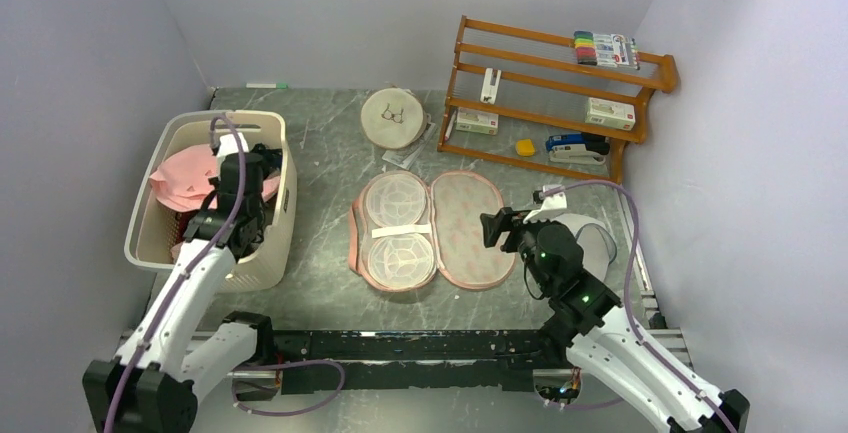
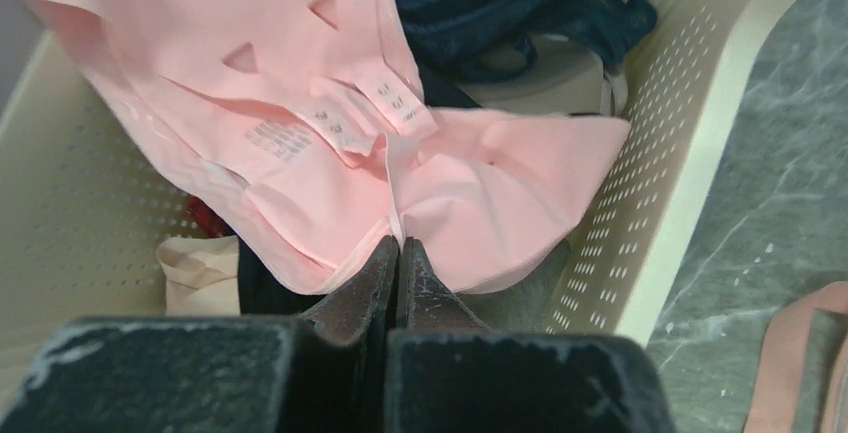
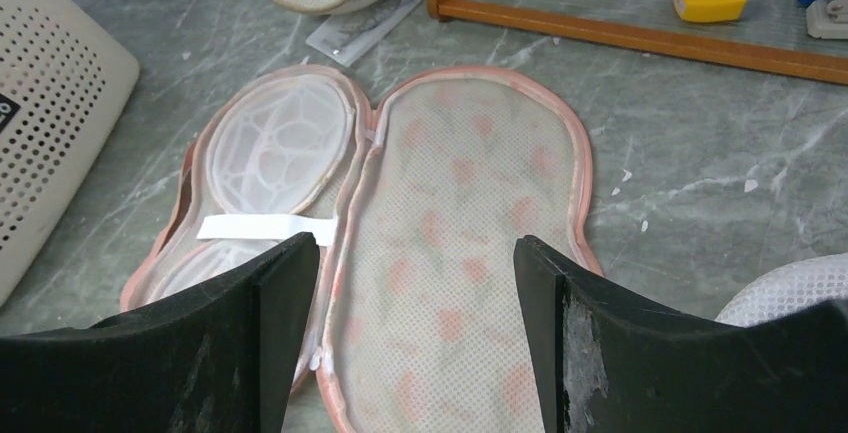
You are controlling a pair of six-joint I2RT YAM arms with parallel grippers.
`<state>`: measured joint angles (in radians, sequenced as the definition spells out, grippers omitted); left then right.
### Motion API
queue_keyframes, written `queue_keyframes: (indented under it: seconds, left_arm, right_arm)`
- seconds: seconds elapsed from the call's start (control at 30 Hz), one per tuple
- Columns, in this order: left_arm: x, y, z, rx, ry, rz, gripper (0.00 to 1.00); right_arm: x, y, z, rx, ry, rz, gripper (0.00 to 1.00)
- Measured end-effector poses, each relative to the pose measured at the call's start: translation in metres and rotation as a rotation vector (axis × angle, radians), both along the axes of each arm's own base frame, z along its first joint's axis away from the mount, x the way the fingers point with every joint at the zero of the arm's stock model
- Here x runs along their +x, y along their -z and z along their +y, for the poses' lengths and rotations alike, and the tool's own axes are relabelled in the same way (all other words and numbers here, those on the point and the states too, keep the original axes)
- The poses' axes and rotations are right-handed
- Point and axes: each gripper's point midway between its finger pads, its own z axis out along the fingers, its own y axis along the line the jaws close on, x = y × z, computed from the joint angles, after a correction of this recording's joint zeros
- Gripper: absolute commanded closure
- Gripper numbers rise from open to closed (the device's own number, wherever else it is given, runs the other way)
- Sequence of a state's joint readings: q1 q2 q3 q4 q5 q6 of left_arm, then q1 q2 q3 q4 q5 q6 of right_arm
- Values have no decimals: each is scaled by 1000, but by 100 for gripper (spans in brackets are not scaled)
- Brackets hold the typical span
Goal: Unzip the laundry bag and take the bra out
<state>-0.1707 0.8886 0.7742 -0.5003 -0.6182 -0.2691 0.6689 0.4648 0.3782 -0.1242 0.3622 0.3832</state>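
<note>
The laundry bag [image 1: 470,228] lies unzipped and spread flat in two peach-pink halves at the table's middle. Its left half holds a white mesh cup insert [image 1: 397,228]. In the right wrist view the bag [image 3: 450,233] lies just beyond my fingers. My right gripper [image 1: 492,228] is open and empty over the bag's right half [image 3: 415,248]. My left gripper [image 1: 222,161] is over the cream basket [image 1: 275,238], shut [image 2: 398,245] on the edge of the pink bra [image 2: 300,103], which drapes inside the basket [image 1: 185,178].
Dark blue clothing [image 2: 520,3] and other garments lie in the basket [image 2: 660,203]. A white domed round item [image 1: 392,116] and a wooden rack [image 1: 555,93] with small objects stand at the back. A white mesh item [image 1: 590,238] lies beside the right arm.
</note>
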Motion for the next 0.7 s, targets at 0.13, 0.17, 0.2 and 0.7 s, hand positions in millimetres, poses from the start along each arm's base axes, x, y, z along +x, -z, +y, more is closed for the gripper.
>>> queue_keyframes:
  seconds: [0.13,0.17,0.2,0.7]
  left_arm:
    - [7,25,-4,-7,3,90,38]
    - [7,29,-4,-8,5,108,10]
    - [7,33,-4,-10,2,121,1]
    - [-7,-43,-15,-128,68,-194,0]
  right_arm:
    - [1,6,1,-18,-1,18,28]
    - [1,7,1,-19,-1,21,28]
    - [1,7,1,-20,-2,23,28]
    - [4,54,22,-34,-38,207,28]
